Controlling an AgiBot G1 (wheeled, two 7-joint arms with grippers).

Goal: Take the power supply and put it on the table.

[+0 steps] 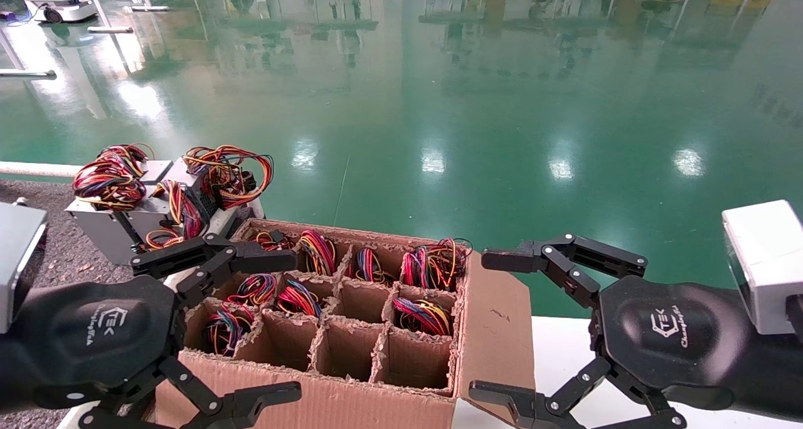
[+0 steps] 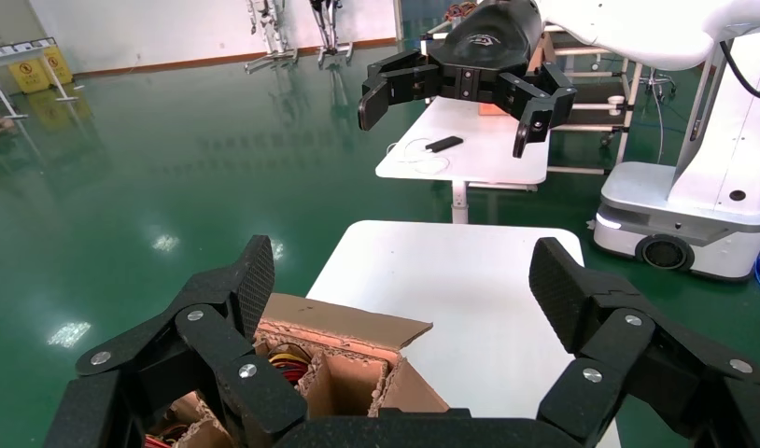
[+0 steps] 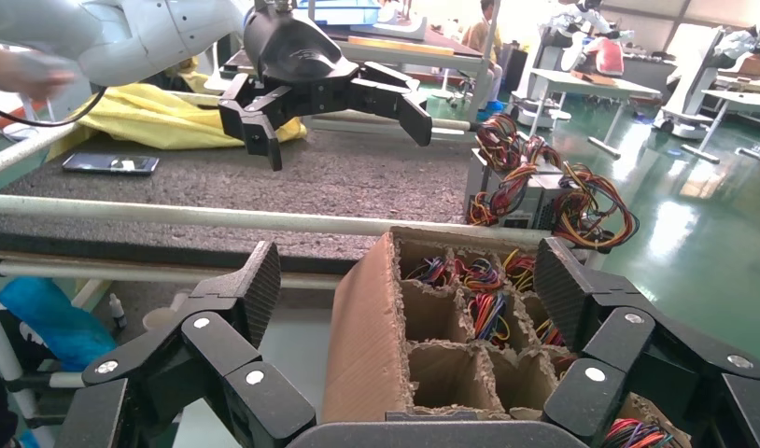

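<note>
The power supply is a silver-grey box with a big loose loop of red, yellow and black wires. It stands on the dark grey table at its corner, just behind the cardboard box. The right wrist view shows the power supply past the table's white rail. My left gripper hangs open and empty over the box's left side. My right gripper is open and empty beside the box's right flap. Neither touches the power supply.
Two like grey units with tighter wire bundles stand left of the power supply. The box's compartments hold several wire bundles. The box rests on a smooth white surface. A phone and a yellow cloth lie farther along the table.
</note>
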